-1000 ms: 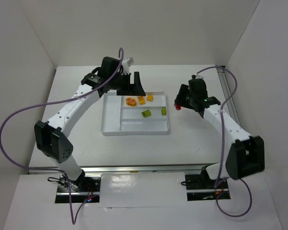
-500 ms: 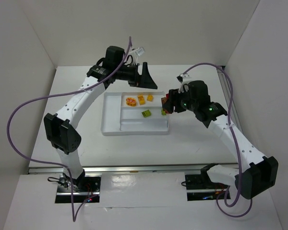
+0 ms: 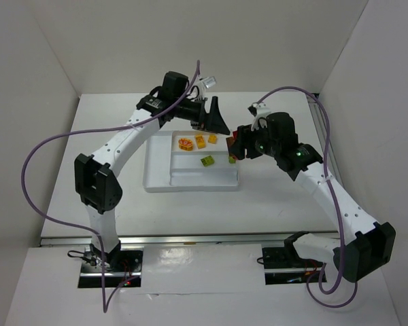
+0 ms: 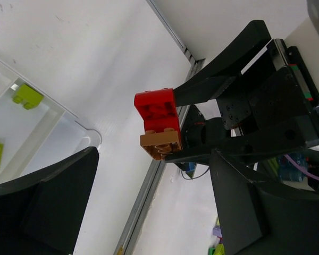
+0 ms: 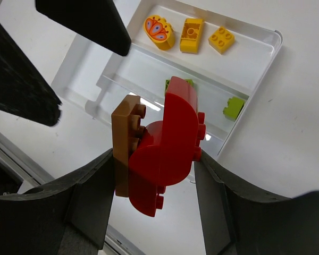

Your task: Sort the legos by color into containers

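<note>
My right gripper [image 5: 154,175] is shut on two joined legos, a red brick [image 5: 170,138] with an orange-brown brick [image 5: 125,143] stuck to it, held above the right edge of the white tray [image 3: 190,183]. My left gripper [image 3: 214,119] is open and empty, pointing at that pair from the tray's far side; its view shows the red brick [image 4: 155,108] just ahead of its fingers. The far compartment holds a round orange-red piece [image 3: 185,143] and two yellow bricks [image 3: 200,141] [image 3: 213,138]. The middle compartment holds two lime green bricks [image 3: 207,161] [image 3: 232,158].
The left fingers [image 5: 85,18] hang over the tray's far left in the right wrist view. White walls enclose the table on three sides. A metal rail [image 3: 323,129] runs along the right edge. Purple cables loop off both arms.
The right gripper carried the red and orange-brown pair left to the tray's right edge, then held still. The left arm swung right toward it, its jaws spreading slightly wider.
</note>
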Available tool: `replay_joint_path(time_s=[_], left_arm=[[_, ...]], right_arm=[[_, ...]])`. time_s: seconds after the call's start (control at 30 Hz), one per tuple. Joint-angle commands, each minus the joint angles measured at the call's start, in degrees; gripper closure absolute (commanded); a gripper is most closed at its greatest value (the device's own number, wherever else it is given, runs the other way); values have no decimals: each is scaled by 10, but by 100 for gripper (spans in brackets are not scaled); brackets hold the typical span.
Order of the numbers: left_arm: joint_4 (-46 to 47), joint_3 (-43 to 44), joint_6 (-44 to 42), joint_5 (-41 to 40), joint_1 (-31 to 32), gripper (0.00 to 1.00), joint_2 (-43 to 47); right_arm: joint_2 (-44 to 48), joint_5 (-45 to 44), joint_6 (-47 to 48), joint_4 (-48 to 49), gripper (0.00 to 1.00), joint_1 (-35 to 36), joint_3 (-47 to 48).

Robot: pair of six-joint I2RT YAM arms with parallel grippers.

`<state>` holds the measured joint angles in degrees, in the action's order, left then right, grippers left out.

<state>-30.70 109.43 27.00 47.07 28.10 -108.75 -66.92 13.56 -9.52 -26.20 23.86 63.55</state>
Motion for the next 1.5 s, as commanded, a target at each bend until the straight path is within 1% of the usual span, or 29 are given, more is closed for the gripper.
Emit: replay_joint_path(time_s=[0.0, 0.07, 0.23, 0.27, 0.37, 0.4, 0.5, 0.57, 0.6, 0.63, 0.73, 0.8, 0.83, 0.87, 0.9, 0.97, 1.0, 1.03, 1.1, 1.13, 1.17, 1.23, 1.37, 1.47], left_arm=[[34, -3, -2, 42, 12, 4, -9], [35, 4, 4, 55, 12, 4, -22], [35, 16, 22, 50, 29, 4, -38], [29, 16, 22, 42, 29, 7, -38], [29, 4, 27, 42, 35, 12, -43], [29, 3, 33, 47, 35, 16, -43], [35, -2, 33, 47, 35, 22, -38], [35, -2, 33, 47, 35, 23, -38], [35, -2, 33, 47, 35, 26, -38], [35, -2, 33, 47, 35, 30, -38], [35, -2, 33, 47, 35, 39, -32], [29, -2, 38, 47, 35, 52, -32], [29, -2, 38, 47, 35, 57, -32], [29, 3, 38, 47, 35, 59, -32], [24, 3, 38, 42, 35, 65, -32], [16, 11, 33, 42, 35, 73, -32], [10, 17, 33, 42, 35, 80, -32], [10, 18, 33, 42, 35, 90, -32], [10, 31, 33, 42, 35, 100, -48], [10, 36, 33, 49, 29, 100, -55], [10, 43, 33, 49, 29, 100, -62], [4, 66, 33, 54, 29, 100, -83], [-2, 89, 33, 54, 18, 100, -102], [-2, 102, 28, 60, 6, 100, -117]], right_arm=[[6, 14, 7, 14, 54, 5, 28], [6, 14, 7, 14, 54, 5, 28], [6, 14, 7, 27, 54, 5, 22], [6, 14, 7, 27, 54, 5, 22], [6, 14, 7, 27, 54, 10, 22], [6, 14, 7, 27, 54, 10, 22], [6, 8, 7, 27, 54, 10, 22], [6, 2, 13, 27, 54, 10, 17], [6, 2, 13, 27, 54, 10, 17], [6, -3, 13, 27, 54, 10, 17], [6, -10, 13, 33, 54, 10, 11], [6, -20, 13, 33, 54, 10, 6], [1, -20, 13, 33, 54, 10, 6], [1, -26, 13, 33, 54, 10, 1], [1, -32, 13, 33, 54, 10, 1], [1, -32, 13, 33, 54, 10, 1], [-6, -32, 6, 33, 49, 10, 1], [-6, -32, 6, 33, 43, 10, 7], [-20, -32, 6, 25, 34, 10, 7], [-20, -37, 6, 25, 31, 10, 7], [-20, -37, 1, 25, 26, 10, 7], [-20, -49, 1, 31, 10, 10, 7], [-15, -54, -4, 31, 7, 10, 7], [-2, -54, -4, 25, 7, 10, 7]])
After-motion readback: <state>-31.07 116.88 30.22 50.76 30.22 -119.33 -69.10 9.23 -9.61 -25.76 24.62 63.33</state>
